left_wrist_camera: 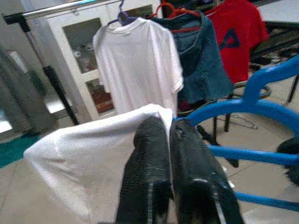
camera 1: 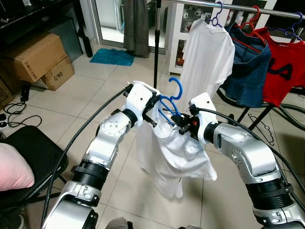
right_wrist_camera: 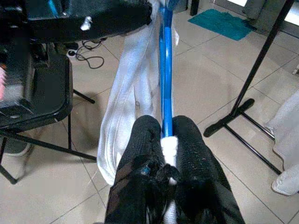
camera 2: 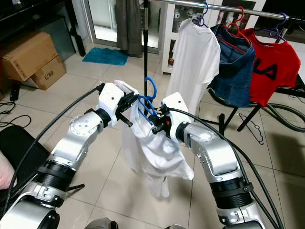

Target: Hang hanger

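A blue hanger (camera 1: 174, 93) carries a white shirt (camera 1: 171, 155) that droops toward the floor, held up in front of me between both grippers. My left gripper (camera 1: 155, 113) is shut on the shirt's shoulder cloth (left_wrist_camera: 88, 154) at the hanger's left end. My right gripper (right_wrist_camera: 167, 133) is shut on the hanger's blue arm (right_wrist_camera: 165, 70), with a bit of white cloth pinched in too. The metal clothes rail (camera 1: 238, 6) runs across the back right, above and beyond the hanger. It holds a white T-shirt (camera 1: 206, 57), a denim garment (camera 1: 248, 71) and a red shirt (camera 1: 283, 67).
The rail's black upright (camera 1: 156, 45) stands just behind the grippers. Cardboard boxes (camera 1: 38, 59) sit at the left and a black chair (camera 1: 28, 152) at the near left. A teal mat (camera 1: 113, 57) lies by the door, and a black hanger (camera 1: 267, 130) on the tiles at right.
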Tool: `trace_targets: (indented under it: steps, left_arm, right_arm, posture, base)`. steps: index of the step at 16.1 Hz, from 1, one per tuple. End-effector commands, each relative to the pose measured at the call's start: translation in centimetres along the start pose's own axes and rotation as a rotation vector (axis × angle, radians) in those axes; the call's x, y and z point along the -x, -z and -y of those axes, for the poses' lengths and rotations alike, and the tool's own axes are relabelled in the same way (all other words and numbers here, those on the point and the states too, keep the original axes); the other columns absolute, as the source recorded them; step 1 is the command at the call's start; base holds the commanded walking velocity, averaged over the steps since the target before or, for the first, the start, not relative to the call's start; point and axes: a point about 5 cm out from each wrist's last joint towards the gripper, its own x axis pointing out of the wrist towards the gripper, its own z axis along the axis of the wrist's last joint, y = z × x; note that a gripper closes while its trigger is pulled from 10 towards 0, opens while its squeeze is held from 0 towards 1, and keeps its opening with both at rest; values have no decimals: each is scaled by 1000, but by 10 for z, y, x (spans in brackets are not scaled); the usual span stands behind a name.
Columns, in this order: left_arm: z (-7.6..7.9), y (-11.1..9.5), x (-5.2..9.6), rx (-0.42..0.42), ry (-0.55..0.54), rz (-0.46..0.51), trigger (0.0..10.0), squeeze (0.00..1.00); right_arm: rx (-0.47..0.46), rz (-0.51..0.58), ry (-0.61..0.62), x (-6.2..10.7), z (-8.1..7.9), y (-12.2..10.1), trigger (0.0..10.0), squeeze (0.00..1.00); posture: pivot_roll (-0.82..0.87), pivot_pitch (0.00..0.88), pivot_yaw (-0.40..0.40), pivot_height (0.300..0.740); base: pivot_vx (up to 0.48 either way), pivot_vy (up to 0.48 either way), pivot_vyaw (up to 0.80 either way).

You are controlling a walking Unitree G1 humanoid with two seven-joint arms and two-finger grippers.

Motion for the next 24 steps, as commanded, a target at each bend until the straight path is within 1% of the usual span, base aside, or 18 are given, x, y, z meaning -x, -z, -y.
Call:
trace_targets:
  steps: [1, 3, 5, 6, 7, 8, 9, 10, 11, 12, 13, 14, 15, 16, 17, 18, 21, 24]
  left_arm:
    - [3, -10, 2, 26, 64, 33, 10000, 1000]
    - [9, -18, 4, 37, 142, 77, 10000, 1000]
    - [11, -18, 8, 68, 176, 71, 10000, 1000]
    - [7, -18, 10, 55, 137, 67, 10000, 1000]
    - [-3, -18, 14, 60, 52, 61, 10000, 1000]
    - [-8, -17, 16, 80, 13, 42, 10000, 1000]
    - [-19, -15, 24, 118, -79, 41, 10000, 0]
    - [-21, -15, 27, 125, -101, 45, 10000, 0]
    - [-30, 3, 44, 93, -209, 1, 10000, 0]
    - [-32, 12, 51, 84, -233, -31, 10000, 0]
    - [-34, 25, 61, 85, -259, -69, 10000, 0]
    - [-35, 30, 66, 95, -287, -70, 10000, 0]
    - [-37, 39, 77, 95, -354, -77, 10000, 0]
    - [-35, 47, 85, 91, -379, -96, 10000, 0]
    - [-33, 50, 88, 98, -389, -104, 10000, 0]
    - [-33, 51, 90, 103, -400, -104, 10000, 0]
    - [-36, 44, 91, 102, -420, -94, 10000, 0]
    - [-36, 38, 92, 96, -414, -72, 10000, 0]
  right_arm:
    - [5, 31, 8, 1, 1, -7, 0, 0]
    - [-3, 27, 19, 1, 3, -5, 0, 0]
    - [-14, 19, 44, 1, 5, -1, 0, 0]
    - [-17, 13, 69, 2, 8, 2, 0, 0]
    - [-29, 8, 115, 5, 13, 8, 0, 0]
    - [-33, 5, 148, 7, 17, 12, 0, 0]
    - [-68, 6, 256, 14, 26, 24, 2235, 0]
    - [-74, 10, 288, 16, 28, 26, 10000, 0]
    - [-91, 63, 392, 24, 31, 37, 10000, 0]
    - [-88, 59, 437, 26, 32, 42, 10000, 0]
    - [-60, 54, 510, 30, 33, 48, 10000, 0]
    - [-40, 59, 536, 32, 33, 49, 10000, 0]
    - [20, 62, 581, 33, 29, 54, 10000, 0]
    - [-46, 101, 563, 32, 22, 58, 10000, 0]
    - [-147, 154, 541, 30, 17, 59, 10000, 0]
    - [-115, 158, 538, 27, 14, 57, 10000, 0]
    - [-103, 133, 498, 13, 6, 55, 10000, 0]
    - [-158, 159, 524, 9, 10, 51, 10000, 0]
  posture:
    - [-8, 0, 28, 740]
    - [-5, 0, 33, 740]
    - [-6, 0, 39, 740]
    - [-6, 0, 41, 740]
    - [-6, 0, 41, 740]
    - [-8, 0, 45, 740]
    - [-7, 0, 45, 740]
    - [-7, 0, 44, 740]
    - [-2, 0, 43, 740]
    - [-2, 0, 43, 740]
    - [1, 0, 36, 740]
    - [5, 0, 33, 740]
    - [7, 0, 31, 740]
    - [10, 0, 28, 740]
    - [11, 0, 27, 740]
    - [21, 0, 19, 740]
    - [40, 0, 4, 740]
    - [47, 0, -3, 740]
  base:
    - [0, 0, 0]
    - [0, 0, 0]
    - [0, 0, 0]
    - [0, 0, 0]
    - [0, 0, 0]
    - [0, 0, 0]
    - [0, 0, 0]
    - [0, 0, 0]
    - [0, 0, 0]
    - [0, 0, 0]
    - [0, 0, 0]
    - [0, 0, 0]
    - [0, 0, 0]
    - [315, 0, 0]
    - [341, 0, 0]
    - [341, 0, 0]
    - [369, 0, 533]
    - [411, 0, 681]
